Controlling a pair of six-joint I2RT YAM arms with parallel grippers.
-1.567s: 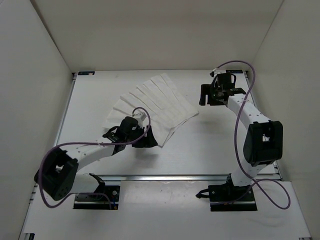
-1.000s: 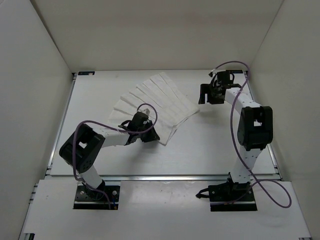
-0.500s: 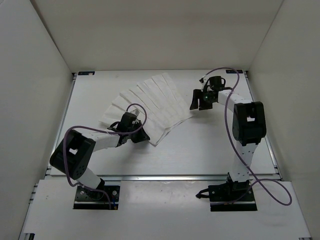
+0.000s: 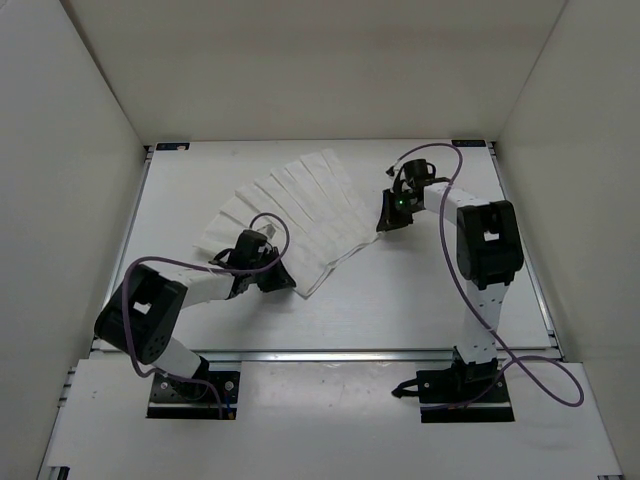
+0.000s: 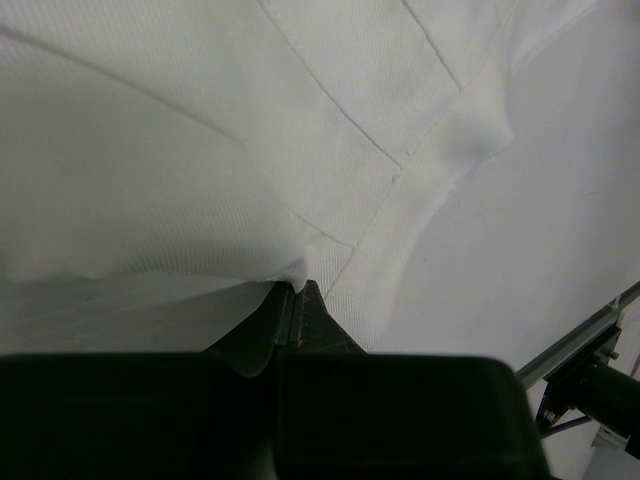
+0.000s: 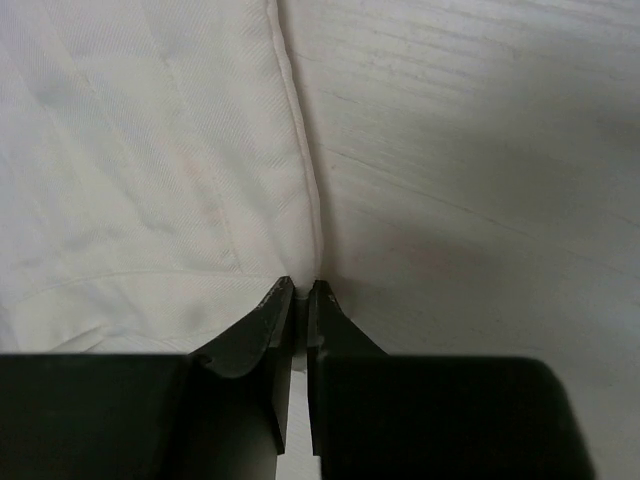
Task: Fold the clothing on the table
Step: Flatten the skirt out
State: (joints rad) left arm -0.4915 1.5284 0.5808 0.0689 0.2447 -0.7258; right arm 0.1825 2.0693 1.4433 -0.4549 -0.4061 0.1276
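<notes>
The clothing (image 4: 296,212) is a white pleated garment fanned out on the table (image 4: 420,290), left of centre. My left gripper (image 4: 277,281) is at its near lower corner. In the left wrist view that gripper (image 5: 298,290) is shut on a pinch of the clothing (image 5: 250,150). My right gripper (image 4: 386,219) is at the garment's right corner. In the right wrist view that gripper (image 6: 300,287) is shut on the hemmed edge of the clothing (image 6: 150,180), with a sliver of cloth between the fingers.
White walls (image 4: 80,150) enclose the table on three sides. A metal rail (image 4: 350,353) runs along the near edge, with both arm bases (image 4: 195,393) on the near side of it. Purple cables (image 4: 530,385) loop off both arms.
The right gripper has moved left onto the garment's right corner and shut on its edge. The left gripper has shut on the lower corner and dragged it slightly left.
</notes>
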